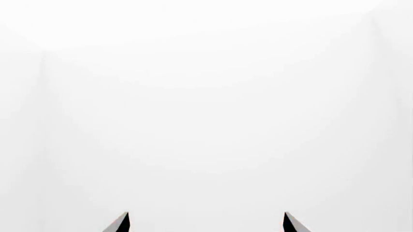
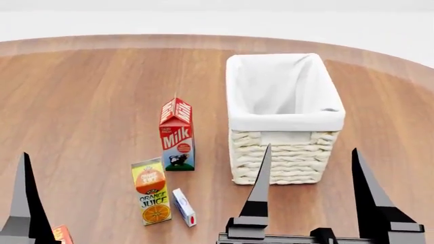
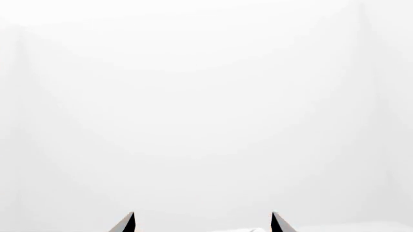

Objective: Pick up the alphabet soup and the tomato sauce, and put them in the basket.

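Cartons (image 2: 177, 135) beside basket (image 2: 283, 122).

On your round wooden table (image 2: 88, 101) you have a milk carton (image 2: 177, 134), red-topped and upright; nearer you, touching or just short of its base, an orange juice carton (image 2: 151, 190) standing upright; just beside that, a small white-and-blue box (image 2: 184, 206); and an orange-red item (image 2: 62, 234), cut off at the head view's lower edge.
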Motion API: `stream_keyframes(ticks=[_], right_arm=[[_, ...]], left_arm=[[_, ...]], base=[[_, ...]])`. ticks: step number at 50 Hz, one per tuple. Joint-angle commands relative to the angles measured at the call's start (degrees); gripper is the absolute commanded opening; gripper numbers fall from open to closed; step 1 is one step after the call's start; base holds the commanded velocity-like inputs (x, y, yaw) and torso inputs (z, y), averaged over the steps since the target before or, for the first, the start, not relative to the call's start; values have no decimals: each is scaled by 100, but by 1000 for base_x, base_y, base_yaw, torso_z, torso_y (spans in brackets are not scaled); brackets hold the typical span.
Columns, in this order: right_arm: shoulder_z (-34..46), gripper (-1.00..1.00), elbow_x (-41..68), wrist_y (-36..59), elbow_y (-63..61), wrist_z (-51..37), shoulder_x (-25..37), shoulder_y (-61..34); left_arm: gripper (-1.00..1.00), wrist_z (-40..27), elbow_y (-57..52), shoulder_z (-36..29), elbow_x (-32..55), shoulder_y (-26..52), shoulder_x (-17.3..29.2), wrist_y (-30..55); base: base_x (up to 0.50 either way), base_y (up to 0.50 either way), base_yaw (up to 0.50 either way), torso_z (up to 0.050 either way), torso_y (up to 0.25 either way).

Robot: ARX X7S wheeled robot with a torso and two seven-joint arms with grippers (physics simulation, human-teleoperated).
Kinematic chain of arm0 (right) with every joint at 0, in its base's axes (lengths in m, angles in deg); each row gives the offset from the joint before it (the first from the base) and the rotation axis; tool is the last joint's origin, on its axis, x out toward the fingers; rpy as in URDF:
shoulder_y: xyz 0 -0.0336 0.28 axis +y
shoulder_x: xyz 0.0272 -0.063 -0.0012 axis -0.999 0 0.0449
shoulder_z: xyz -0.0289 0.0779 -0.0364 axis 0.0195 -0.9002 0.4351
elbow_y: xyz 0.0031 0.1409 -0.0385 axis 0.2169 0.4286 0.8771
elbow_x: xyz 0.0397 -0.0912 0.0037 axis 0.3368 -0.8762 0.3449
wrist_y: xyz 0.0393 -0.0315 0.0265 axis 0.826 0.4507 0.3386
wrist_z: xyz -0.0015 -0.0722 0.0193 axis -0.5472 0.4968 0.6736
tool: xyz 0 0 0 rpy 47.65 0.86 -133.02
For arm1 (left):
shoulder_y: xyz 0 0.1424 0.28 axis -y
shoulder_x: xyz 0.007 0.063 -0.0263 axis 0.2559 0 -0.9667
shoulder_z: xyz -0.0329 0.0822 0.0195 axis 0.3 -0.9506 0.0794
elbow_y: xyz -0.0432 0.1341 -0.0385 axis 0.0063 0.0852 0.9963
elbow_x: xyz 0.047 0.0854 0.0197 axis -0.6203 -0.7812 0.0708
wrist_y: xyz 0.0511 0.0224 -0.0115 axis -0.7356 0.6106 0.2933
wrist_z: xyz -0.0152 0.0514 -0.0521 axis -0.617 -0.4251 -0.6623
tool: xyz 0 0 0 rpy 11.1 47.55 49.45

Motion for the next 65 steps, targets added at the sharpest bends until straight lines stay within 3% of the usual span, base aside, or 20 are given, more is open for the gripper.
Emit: stream_keyframes(ticks=[1,5,8,42,45,48,49,51,65], right_arm=[[107,100,-93,-275,162,-6,44,117],[135,100,-130,-374,211,-15,53,157],[105,100,15,99,-70,-122,92,-60],[208,100,66,31,-58,-250,217,-64],[262,100,-62,-413,208,-176,197,141],[230,100,84,18,-56,-273,233,-58],[278,100,-29,-332,146,-208,214,109],[255,100,76,-1,-44,-278,239,-50],[312,100,83,13,-14,-332,275,-57]], left_arm=[[100,-51,12,-44,20,9,45,-6],[100,-65,16,-55,34,9,59,-18],[100,-78,9,-55,45,12,71,-8],[100,-175,-34,-18,411,13,150,-67],[100,-185,-27,-46,407,22,156,-58],[100,-195,-33,-51,419,41,168,-39],[100,-202,-48,-54,423,51,170,-20],[100,-208,-45,-69,420,52,177,-18],[100,-259,3,-103,427,50,223,-64]], base=[[285,-70,0,0,0],[283,-48,0,0,0],[285,-42,0,0,0],[285,-39,0,0,0],[285,-36,0,0,0],[284,-42,0,0,0],[285,-43,0,0,0],[285,-37,0,0,0],[272,-35,0,0,1]])
